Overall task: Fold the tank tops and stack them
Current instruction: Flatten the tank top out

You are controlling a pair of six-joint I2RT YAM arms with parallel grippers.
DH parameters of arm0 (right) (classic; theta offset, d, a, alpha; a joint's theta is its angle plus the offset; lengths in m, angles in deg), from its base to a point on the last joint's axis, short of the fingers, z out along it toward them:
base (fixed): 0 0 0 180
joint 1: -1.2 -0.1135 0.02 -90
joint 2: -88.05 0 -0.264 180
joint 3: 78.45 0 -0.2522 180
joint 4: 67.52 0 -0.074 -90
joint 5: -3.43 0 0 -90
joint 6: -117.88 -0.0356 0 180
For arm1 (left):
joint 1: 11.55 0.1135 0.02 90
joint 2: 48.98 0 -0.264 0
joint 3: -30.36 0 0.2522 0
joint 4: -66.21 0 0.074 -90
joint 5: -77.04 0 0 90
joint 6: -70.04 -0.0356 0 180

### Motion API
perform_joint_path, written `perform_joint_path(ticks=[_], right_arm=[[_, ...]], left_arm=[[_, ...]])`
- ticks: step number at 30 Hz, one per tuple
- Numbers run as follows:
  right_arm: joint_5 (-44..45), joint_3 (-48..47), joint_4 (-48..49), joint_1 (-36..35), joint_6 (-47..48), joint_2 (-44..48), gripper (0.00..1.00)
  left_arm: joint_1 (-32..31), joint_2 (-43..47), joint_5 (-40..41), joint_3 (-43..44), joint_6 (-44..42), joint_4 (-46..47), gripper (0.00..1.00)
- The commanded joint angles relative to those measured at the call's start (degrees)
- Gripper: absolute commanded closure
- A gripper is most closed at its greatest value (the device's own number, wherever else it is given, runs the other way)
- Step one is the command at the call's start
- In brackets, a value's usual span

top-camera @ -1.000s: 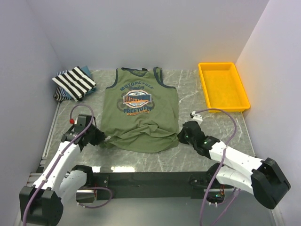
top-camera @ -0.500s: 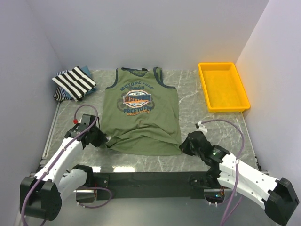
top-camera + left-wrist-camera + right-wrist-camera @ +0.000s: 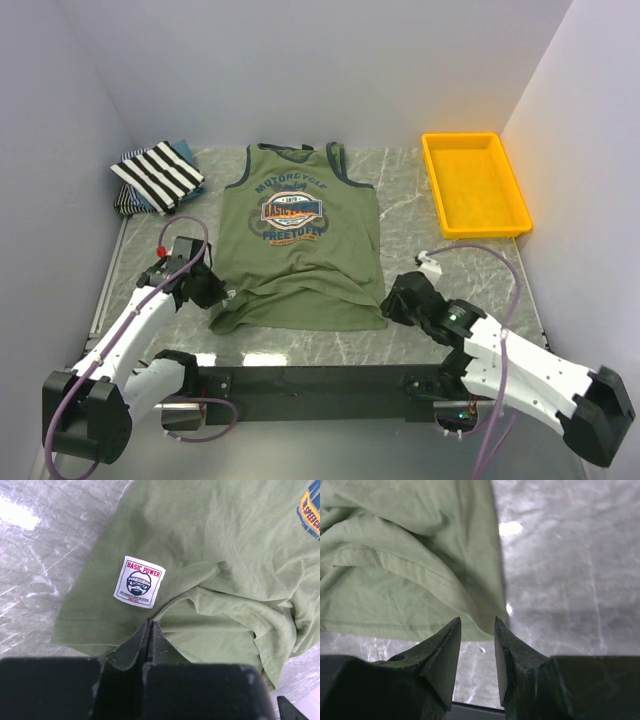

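Olive tank top (image 3: 300,255): lower-left hem now drawn outward toward lower left, left fingers (image 3: 141,641) pinched shut on it. Right fingers (image 3: 444,652) apart beside lower-right hem corner.

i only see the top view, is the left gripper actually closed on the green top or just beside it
Observer: Closed. In the left wrist view the left gripper is shut, pinching the olive top at its hem, just below a white label.
Operator: and the right one, got hold yet
Observer: No. The right gripper is open, and the hem corner shows in the gap between its fingers, not gripped.
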Motion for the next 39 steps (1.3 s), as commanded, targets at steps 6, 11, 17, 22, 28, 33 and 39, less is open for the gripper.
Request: perform_joint_path(ticks=[6, 11, 17, 22, 28, 33, 39], right_arm=[[5.8, -4.8, 4.3, -2.6, 4.2, -9.8, 0.59], [5.7, -5.5, 5.1, -2.8, 5.4, -12.0, 0.59], [6.3, -5.5, 6.6, -3.1, 6.3, -14.0, 0.59], [6.1, -6.0, 7.7, -4.9, 7.2, -13.3, 0.59], [7.0, -5.9, 6.9, -7.5, 5.8, -16.0, 0.59], [9.9, -6.2, 5.2, -7.8, 4.6, -17.4, 0.59], [10.1, -6.7, 7.1, -7.7, 4.6, -20.4, 0.76]], left_arm=[[-0.2, 2.4, 1.4, 1.0, 1.2, -4.8, 0.84], [-0.4, 4.1, -0.8, -2.2, 2.6, -5.1, 0.72], [-1.2, 5.6, -0.8, -2.3, 3.3, -7.4, 0.57], [-1.2, 6.5, -0.5, -0.2, 3.5, -9.0, 0.46], [-1.2, 6.1, -0.4, -0.5, 4.2, -9.3, 0.45], [-1.2, 6.8, 0.1, -0.4, 5.5, -9.8, 0.45], [-1.2, 6.8, 0.0, -0.2, 6.1, -9.8, 0.44]])
